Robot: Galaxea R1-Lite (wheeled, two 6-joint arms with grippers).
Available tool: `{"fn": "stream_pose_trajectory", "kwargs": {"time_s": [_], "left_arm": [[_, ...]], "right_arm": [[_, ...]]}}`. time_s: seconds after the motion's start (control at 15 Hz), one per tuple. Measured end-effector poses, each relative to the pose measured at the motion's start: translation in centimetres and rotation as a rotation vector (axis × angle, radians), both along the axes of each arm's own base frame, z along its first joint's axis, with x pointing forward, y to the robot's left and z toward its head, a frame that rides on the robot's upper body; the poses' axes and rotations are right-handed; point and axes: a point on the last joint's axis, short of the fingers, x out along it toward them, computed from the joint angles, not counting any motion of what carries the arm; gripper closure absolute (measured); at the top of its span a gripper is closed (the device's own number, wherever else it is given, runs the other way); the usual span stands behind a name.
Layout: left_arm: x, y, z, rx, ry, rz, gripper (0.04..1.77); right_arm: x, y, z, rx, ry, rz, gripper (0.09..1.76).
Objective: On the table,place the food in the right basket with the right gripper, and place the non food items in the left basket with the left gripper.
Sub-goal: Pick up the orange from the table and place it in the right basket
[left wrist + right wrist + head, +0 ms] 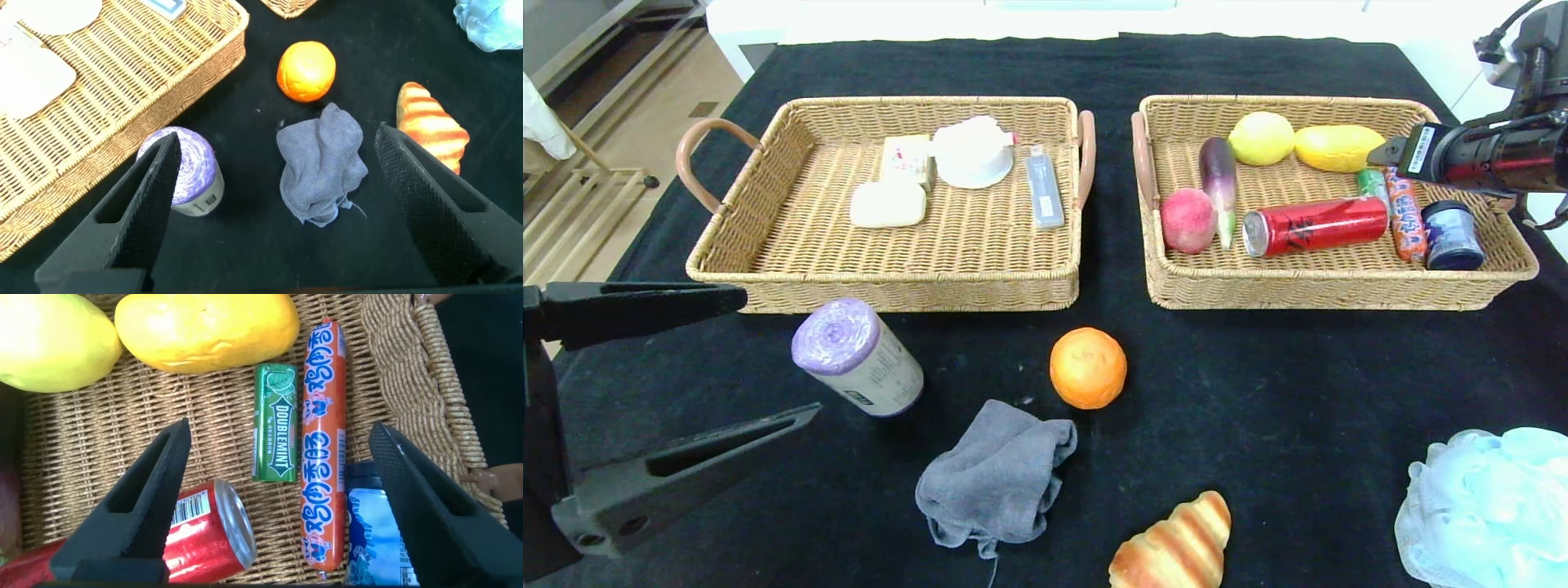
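The right pincer hangs released over the right basket, above the gum pack. Next food: the orange on the counter, before that basket. The left pincer waits released.

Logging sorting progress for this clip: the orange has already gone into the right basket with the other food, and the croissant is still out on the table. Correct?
Not quite. The orange is not in the right basket; it sits on the black table in front of the baskets, near the grey cloth, as the head view shows. The croissant is still out on the table.
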Motion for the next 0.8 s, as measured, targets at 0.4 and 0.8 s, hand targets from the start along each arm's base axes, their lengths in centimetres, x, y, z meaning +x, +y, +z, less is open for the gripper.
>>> {"fn": "stream_pose_trajectory", "kwargs": {"time_s": [0.4,0.8], "left_arm": [[-0.1,0.0,0.0,-0.001,-0.003,0.000,0.09],[-0.2,0.1,0.1,-0.003,-0.007,0.001,0.09]], "right_arm": [[-1.3,1.3,1.1,0.001,-0.020,0.037,0.19],[-3.5,5.0,1.9,-0.019,-0.029,0.153,0.16]]}}
